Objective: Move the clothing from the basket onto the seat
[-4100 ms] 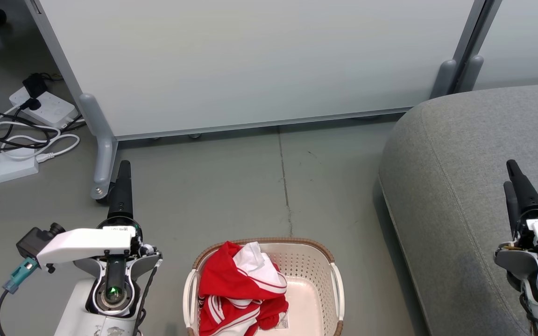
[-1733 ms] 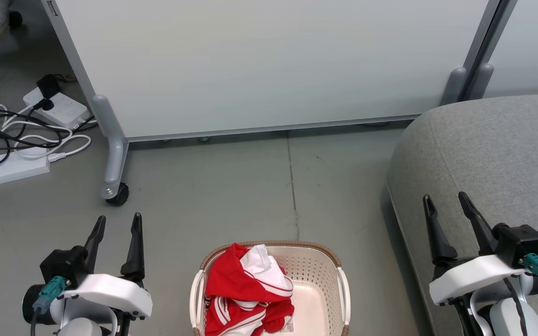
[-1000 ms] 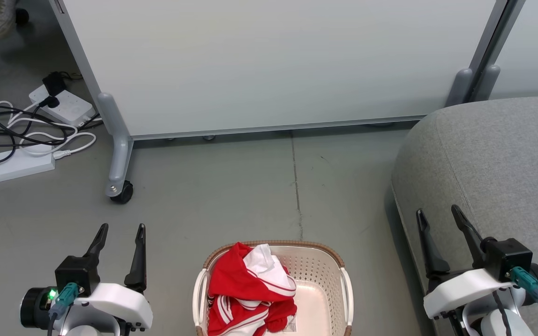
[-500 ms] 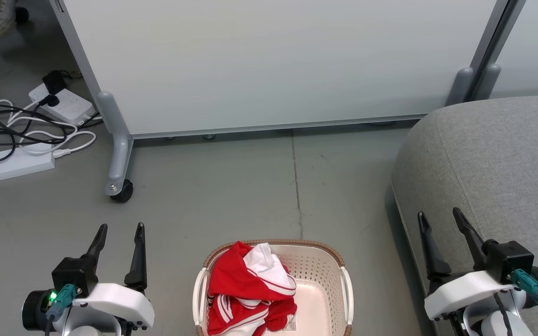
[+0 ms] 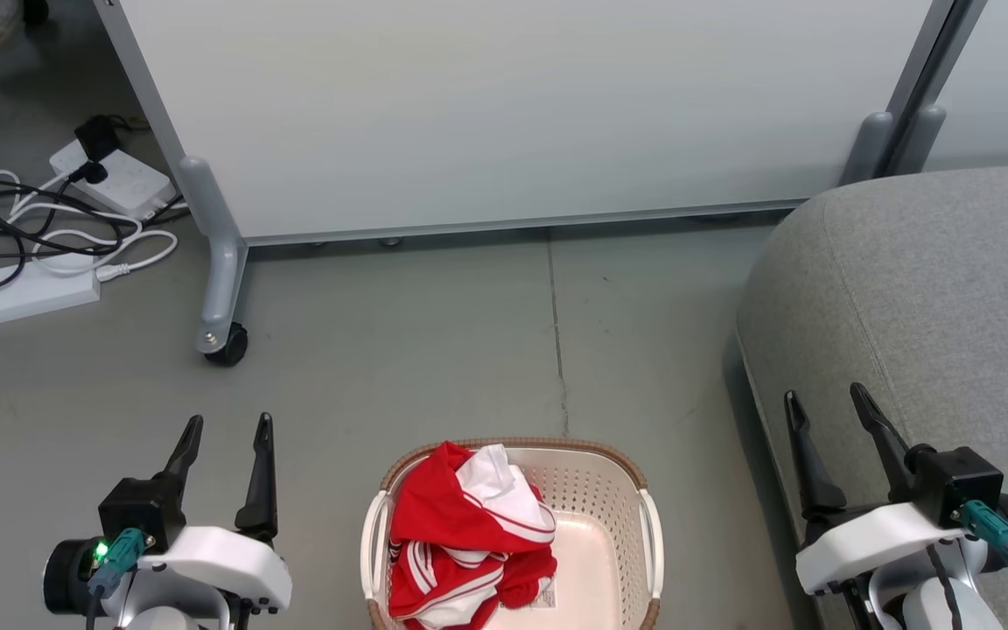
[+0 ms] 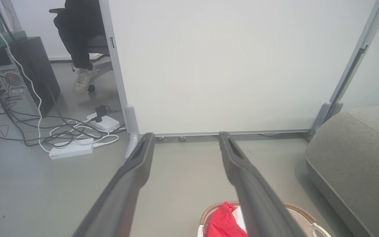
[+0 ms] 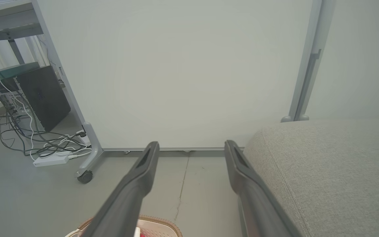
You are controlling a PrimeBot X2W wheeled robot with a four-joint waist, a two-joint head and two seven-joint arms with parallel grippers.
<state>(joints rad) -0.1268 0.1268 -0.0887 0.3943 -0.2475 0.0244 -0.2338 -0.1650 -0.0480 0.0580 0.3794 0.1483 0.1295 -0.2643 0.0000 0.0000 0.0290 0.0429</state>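
**A:** What's cut off or hard to read?

**B:** Head view: the basket (image 5: 596, 451) stands on the floor (image 5: 434, 350), and the bottom edge clips its near end. The clothing (image 5: 451, 521) is bunched in the basket's left half, red with white stripe trim. No number is legible in the folds. A sticker corner peeks out under the hem, the print too small to read. The seat (image 5: 933, 289) runs off the right and bottom edges. Left wrist view: one finger crosses the basket, leaving a red fold and part of the brown rim. Right wrist view: just an arc of rim at the bottom edge. A person's shoe (image 6: 83, 78) shows beyond the partition (image 5: 513, 114), the leg half hidden behind it.

**A:** Grippers?

**B:** The left gripper (image 5: 230, 420) is low left over bare floor, fingers spread, nothing between them. The right gripper (image 5: 823, 392) is low right, against the seat's front edge. Whether it touches the seat, can't tell. Its fingers are likewise spread and empty. Both are well apart from the clothing.

**A:** Change from half a second ago?

**B:** The whole scene sits a touch higher in frame. The partition, its caster (image 5: 228, 343), the cables (image 5: 40, 227) and the basket all shifted alike, so that's camera shift, not the objects. The clothing's folds are unchanged. Both grippers keep the same spread. Four seconds back the left showed as a single dark blade and the right's fingers partly overlapped; now both fingers of each show side by side.
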